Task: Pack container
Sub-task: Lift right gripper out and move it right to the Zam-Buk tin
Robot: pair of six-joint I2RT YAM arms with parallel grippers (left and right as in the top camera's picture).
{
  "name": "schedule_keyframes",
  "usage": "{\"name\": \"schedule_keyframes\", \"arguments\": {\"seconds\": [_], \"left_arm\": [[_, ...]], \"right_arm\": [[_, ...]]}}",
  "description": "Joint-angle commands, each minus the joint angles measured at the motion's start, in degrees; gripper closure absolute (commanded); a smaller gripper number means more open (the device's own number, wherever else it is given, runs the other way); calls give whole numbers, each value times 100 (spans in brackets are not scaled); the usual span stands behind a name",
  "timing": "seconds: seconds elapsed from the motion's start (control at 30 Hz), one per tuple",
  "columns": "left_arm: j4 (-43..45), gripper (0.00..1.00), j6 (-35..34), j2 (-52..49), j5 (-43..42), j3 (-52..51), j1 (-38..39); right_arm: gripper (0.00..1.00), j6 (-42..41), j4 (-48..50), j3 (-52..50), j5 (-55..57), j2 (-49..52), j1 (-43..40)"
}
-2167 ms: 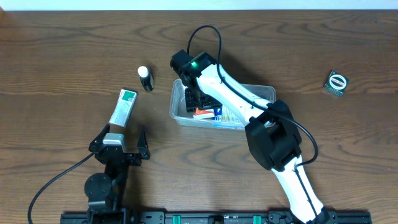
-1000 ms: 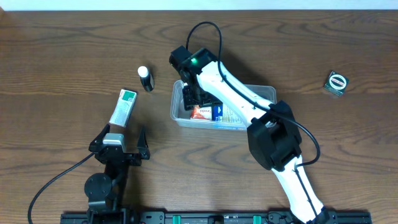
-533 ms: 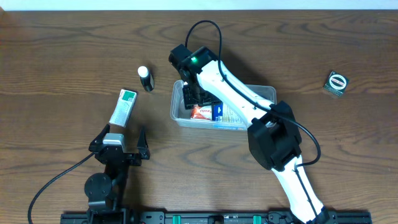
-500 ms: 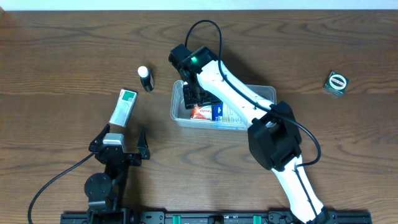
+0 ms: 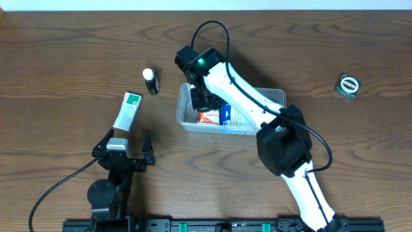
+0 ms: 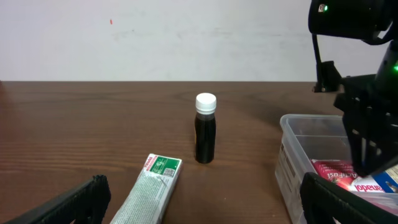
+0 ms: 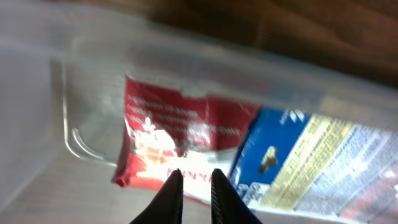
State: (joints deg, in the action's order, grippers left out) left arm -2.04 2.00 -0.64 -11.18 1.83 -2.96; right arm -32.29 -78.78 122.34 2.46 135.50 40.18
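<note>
Right end effector (image 7: 194,188) is pinched nearly shut, empty, down in the container (image 5: 277,96) on the counter (image 5: 64,58), over a red packet (image 5: 208,117) and blue box (image 5: 226,115). Partway done I'd say: green-white box (image 5: 127,111), black bottle (image 5: 150,82) and small dark box (image 5: 349,86) sit outside.

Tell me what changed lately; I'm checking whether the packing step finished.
The right hand rose slightly and closed most of the way, still above the red packet lying inside the container. The left hand, green-and-white box, dark bottle and small tin stayed put.
</note>
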Motion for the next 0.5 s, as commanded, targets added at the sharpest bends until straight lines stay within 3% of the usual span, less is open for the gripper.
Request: {"name": "schedule_keyframes", "arguments": {"seconds": [0.0,0.13,0.3,0.47], "left_arm": [[-85,2,96,4,2,-160,-35],[-85,2,98,4,2,-160,-35],[-85,2,98,4,2,-160,-35],[-85,2,98,4,2,-160,-35]], "right_arm": [[84,203,-144,264,125,-234,-63],[76,374,-339,562,269,-798,-63],[42,376,-505,739,898,-1670,-201],[32,343,-778,739,1506,-2393,-1180]]}}
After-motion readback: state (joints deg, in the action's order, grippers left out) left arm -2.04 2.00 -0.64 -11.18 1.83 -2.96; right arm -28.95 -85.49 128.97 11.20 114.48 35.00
